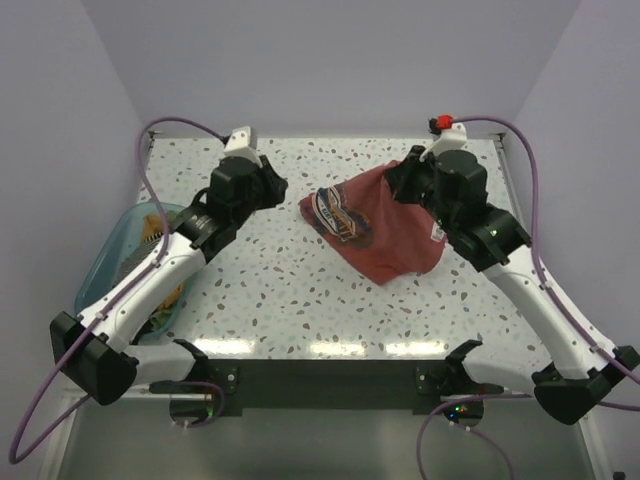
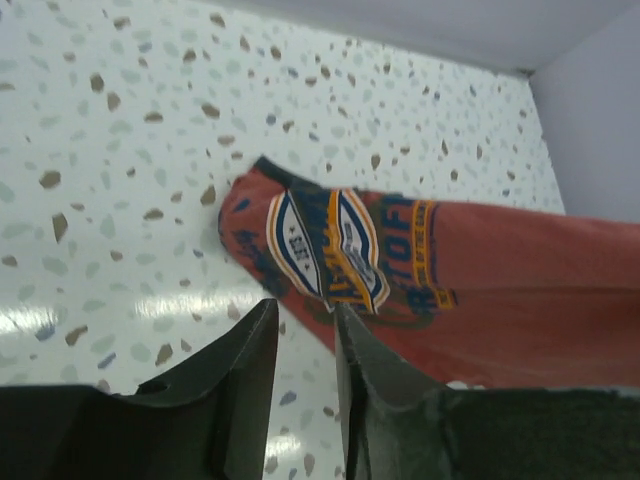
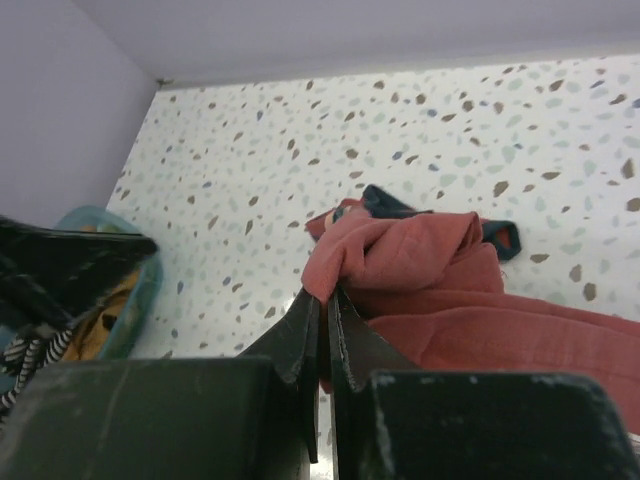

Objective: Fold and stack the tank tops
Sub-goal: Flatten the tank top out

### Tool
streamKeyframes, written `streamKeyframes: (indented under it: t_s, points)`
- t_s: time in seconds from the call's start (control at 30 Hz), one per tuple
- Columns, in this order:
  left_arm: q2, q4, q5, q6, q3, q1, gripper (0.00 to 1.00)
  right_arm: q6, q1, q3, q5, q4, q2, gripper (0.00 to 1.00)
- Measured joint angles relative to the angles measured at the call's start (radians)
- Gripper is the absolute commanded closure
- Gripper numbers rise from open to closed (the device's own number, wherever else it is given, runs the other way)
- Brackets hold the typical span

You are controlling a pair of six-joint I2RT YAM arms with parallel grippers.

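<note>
A rust-red tank top (image 1: 385, 235) with navy trim and a blue-white graphic (image 1: 340, 212) hangs from my right gripper over the speckled table, right of centre. My right gripper (image 1: 405, 180) is at its far edge, shut on a bunched fold of the red cloth (image 3: 400, 255), which sits pinched at the fingertips (image 3: 312, 305). My left gripper (image 1: 275, 190) hovers just left of the top, clear of it. Its jaws stand a narrow gap apart with only table showing between them (image 2: 305, 318). The graphic (image 2: 330, 245) lies just beyond its tips. More tank tops, mustard (image 3: 105, 325) and striped (image 3: 30, 355), are in the bin.
A translucent teal bin (image 1: 112, 262) stands at the table's left edge beside the left arm, holding mustard cloth (image 1: 155, 232). White walls close in the table at the back and both sides. Speckled tabletop (image 1: 300, 300) shows in front of the red top.
</note>
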Motion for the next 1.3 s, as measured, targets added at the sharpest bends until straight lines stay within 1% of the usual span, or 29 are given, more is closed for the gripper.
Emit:
streamKeyframes:
  t_s: [0.03, 0.07, 0.17, 0.27, 0.3, 0.33, 0.37, 0.47, 0.53, 0.6, 0.67, 0.7, 0.73, 0.8, 0.83, 0.87, 0.9, 1.0, 1.07, 1.1, 1.2, 1.3]
  points:
    - [0.000, 0.008, 0.024, -0.009, -0.036, -0.002, 0.52, -0.001, 0.022, 0.000, -0.003, 0.000, 0.015, 1.00]
    - [0.000, 0.013, 0.051, -0.012, -0.081, -0.004, 0.48, -0.002, 0.045, 0.000, -0.006, 0.000, 0.029, 1.00]
    - [0.005, -0.008, 0.082, -0.037, -0.160, 0.002, 0.44, -0.001, 0.186, -0.042, -0.024, 0.028, 0.081, 1.00]
    - [0.006, -0.019, 0.085, -0.074, -0.183, 0.044, 0.44, 0.000, 0.405, -0.187, 0.004, 0.087, 0.116, 1.00]
    - [0.002, -0.014, 0.087, -0.086, -0.197, 0.073, 0.44, 0.001, 0.494, -0.238, 0.013, 0.109, 0.138, 0.97]
    - [-0.004, -0.012, 0.090, -0.097, -0.219, 0.106, 0.43, 0.001, 0.560, -0.274, 0.019, 0.122, 0.161, 0.89]
    - [-0.010, -0.008, 0.092, -0.105, -0.246, 0.137, 0.43, 0.005, 0.634, -0.316, 0.028, 0.134, 0.198, 0.64]
    - [-0.015, -0.007, 0.098, -0.110, -0.323, 0.188, 0.43, 0.031, 0.808, -0.423, 0.055, 0.146, 0.272, 0.26]
    - [-0.014, -0.005, 0.129, -0.108, -0.373, 0.188, 0.44, 0.055, 0.848, -0.473, 0.082, 0.127, 0.269, 0.20]
    - [-0.010, 0.007, 0.168, -0.099, -0.416, 0.177, 0.44, 0.080, 0.847, -0.515, 0.149, 0.108, 0.216, 0.18]
    - [-0.001, 0.013, 0.188, -0.080, -0.444, 0.150, 0.44, 0.113, 0.830, -0.532, 0.241, 0.072, 0.121, 0.16]
    - [0.003, 0.014, 0.196, -0.074, -0.450, 0.131, 0.44, 0.129, 0.816, -0.532, 0.283, 0.059, 0.066, 0.17]
    - [0.010, 0.012, 0.195, -0.063, -0.451, 0.093, 0.44, 0.149, 0.795, -0.532, 0.317, 0.052, 0.014, 0.20]
    - [0.022, 0.016, 0.193, -0.045, -0.451, 0.017, 0.44, 0.179, 0.726, -0.531, 0.344, 0.040, -0.054, 0.23]
    - [0.028, 0.016, 0.193, -0.036, -0.451, -0.021, 0.44, 0.192, 0.660, -0.531, 0.342, 0.032, -0.069, 0.25]
    - [0.034, 0.015, 0.196, -0.029, -0.451, -0.056, 0.44, 0.198, 0.607, -0.532, 0.340, 0.031, -0.071, 0.25]
    - [0.038, 0.013, 0.196, -0.022, -0.451, -0.082, 0.44, 0.204, 0.530, -0.533, 0.320, 0.034, -0.060, 0.25]
    - [0.040, 0.005, 0.195, -0.009, -0.449, -0.127, 0.44, 0.202, 0.395, -0.537, 0.257, 0.049, 0.025, 0.26]
    - [0.040, -0.001, 0.198, 0.006, -0.444, -0.155, 0.43, 0.197, 0.353, -0.536, 0.206, 0.068, 0.108, 0.28]
    - [0.040, -0.004, 0.200, 0.013, -0.442, -0.171, 0.39, 0.195, 0.337, -0.533, 0.185, 0.071, 0.143, 0.29]
    - [0.040, -0.010, 0.212, 0.032, -0.433, -0.235, 0.36, 0.187, 0.297, -0.508, 0.119, 0.095, 0.269, 0.30]
    - [0.040, -0.012, 0.227, 0.034, -0.433, -0.283, 0.33, 0.187, 0.276, -0.492, 0.076, 0.128, 0.345, 0.30]
